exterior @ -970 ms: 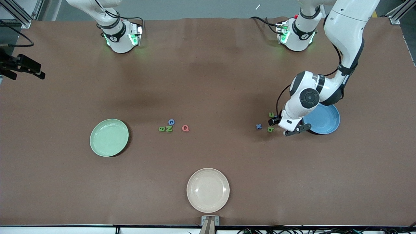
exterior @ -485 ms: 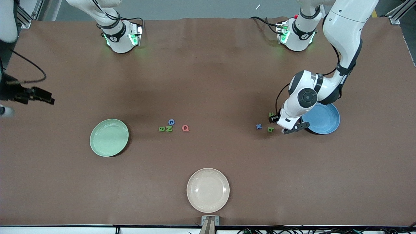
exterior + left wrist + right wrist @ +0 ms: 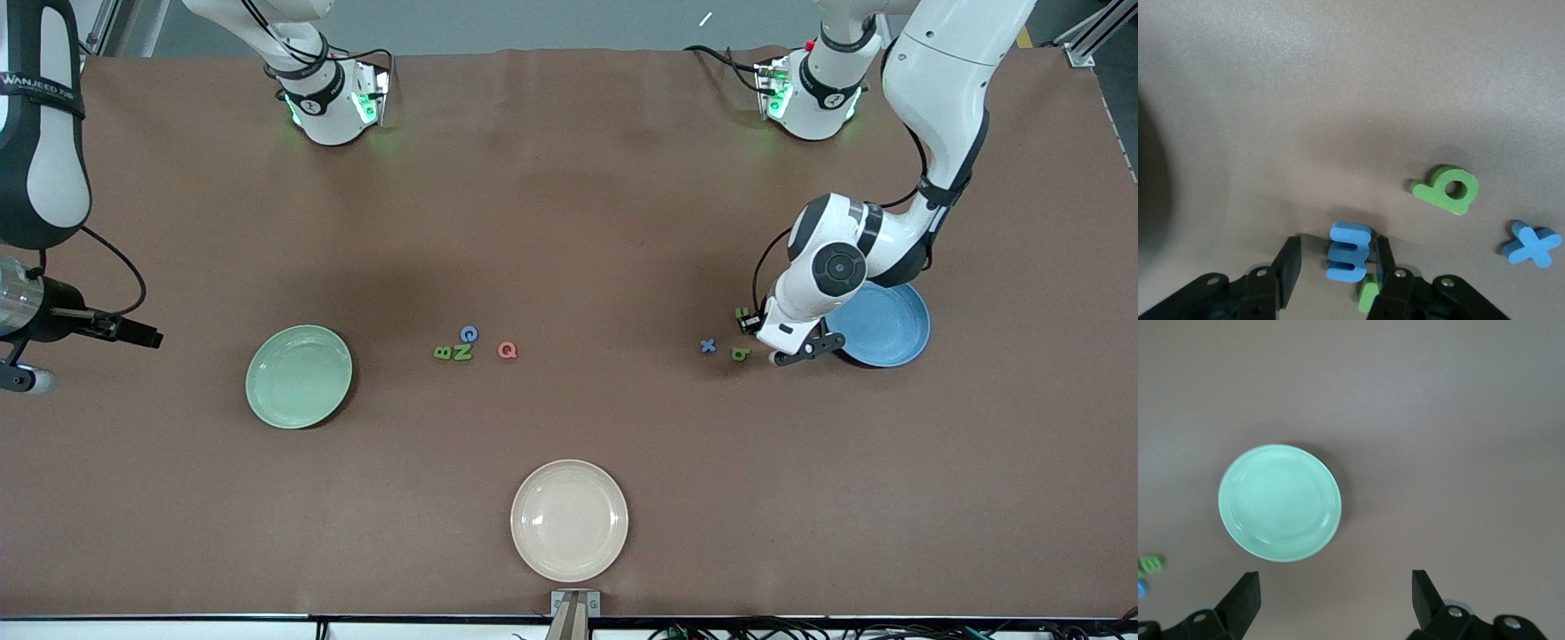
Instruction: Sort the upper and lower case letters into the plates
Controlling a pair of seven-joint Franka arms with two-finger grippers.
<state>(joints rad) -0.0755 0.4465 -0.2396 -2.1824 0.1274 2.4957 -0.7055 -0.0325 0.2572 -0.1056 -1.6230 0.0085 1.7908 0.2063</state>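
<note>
Sorting is barely starting: all three plates, mint green (image 3: 299, 376), sky blue (image 3: 885, 325) and cream, are sitting empty, while the left tool (image 3: 1335, 257) is straddling a blue letter (image 3: 1349, 251) unpinched, and the right tool (image 3: 1335, 587) is hanging spread beside the green plate.

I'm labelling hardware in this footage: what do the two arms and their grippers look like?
Both arms are glossy white with black joint bands and loose black cables; their bases glow green. The left arm has a round black joint cap. The right arm carries lettering. The left gripper and right gripper have black fingers.
</note>
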